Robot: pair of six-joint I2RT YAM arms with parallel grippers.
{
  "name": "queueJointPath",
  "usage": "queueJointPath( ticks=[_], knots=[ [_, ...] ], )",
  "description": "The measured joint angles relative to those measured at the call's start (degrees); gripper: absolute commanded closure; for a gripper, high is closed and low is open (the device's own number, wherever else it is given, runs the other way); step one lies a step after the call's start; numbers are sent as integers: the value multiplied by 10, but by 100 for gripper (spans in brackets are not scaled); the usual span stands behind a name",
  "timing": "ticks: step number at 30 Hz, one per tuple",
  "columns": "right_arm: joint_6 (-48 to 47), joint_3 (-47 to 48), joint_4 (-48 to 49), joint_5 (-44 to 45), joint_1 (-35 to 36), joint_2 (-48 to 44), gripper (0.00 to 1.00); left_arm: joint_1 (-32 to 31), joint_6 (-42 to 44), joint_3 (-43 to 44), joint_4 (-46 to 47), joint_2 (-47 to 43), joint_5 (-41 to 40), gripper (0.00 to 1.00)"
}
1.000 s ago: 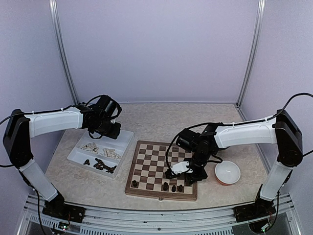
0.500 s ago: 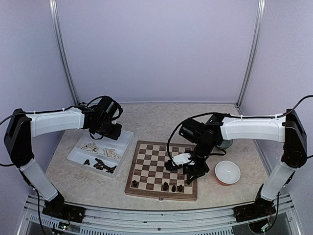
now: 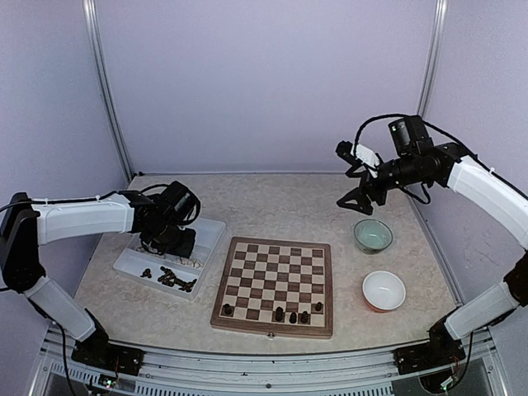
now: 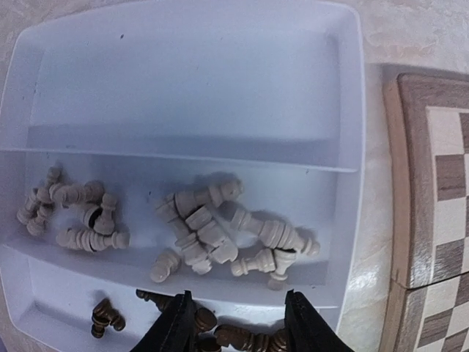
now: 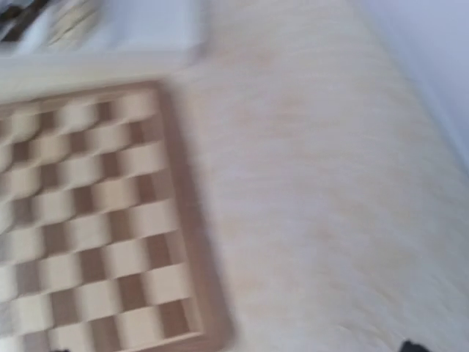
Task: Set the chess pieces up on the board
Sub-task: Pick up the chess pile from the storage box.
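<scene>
Nearest, on square wooden chessboard (image 3: 276,327): five dark brown chessmen (image 3: 293,317) upright, four along the near rank, the right one a rank farther in. Left of that, in white plastic tray (image 3: 212,232), near compartment: spare dark chessmen (image 4: 245,339) tipped over, right under left gripper (image 4: 238,308), fingers parted and empty; long axes seemingly across the gap, half cropped. Beyond: pale cream chessmen (image 4: 212,227). Farthest: right gripper (image 3: 351,175), raised, spread, empty, well apart.
</scene>
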Motion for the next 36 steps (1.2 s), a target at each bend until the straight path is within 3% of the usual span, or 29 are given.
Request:
queueJointPath(
  ticks=[5,10,22,31,36],
  knots=[
    [50,-1,37,-49,-68,28,19,30,-45,-53,-24,-23,20,57],
    [53,-16,39,-104,-68,39,26,48,-64,-75,-35,-24,43,56],
    [44,-30,38,-176,-68,41,28,107,-77,-77,-55,9,73,62],
    [44,-30,37,-203,-68,50,29,106,-71,-73,-54,52,87,63],
    [44,-30,29,-212,-68,57,29,96,-61,-56,-51,70,87,80]
  ],
)
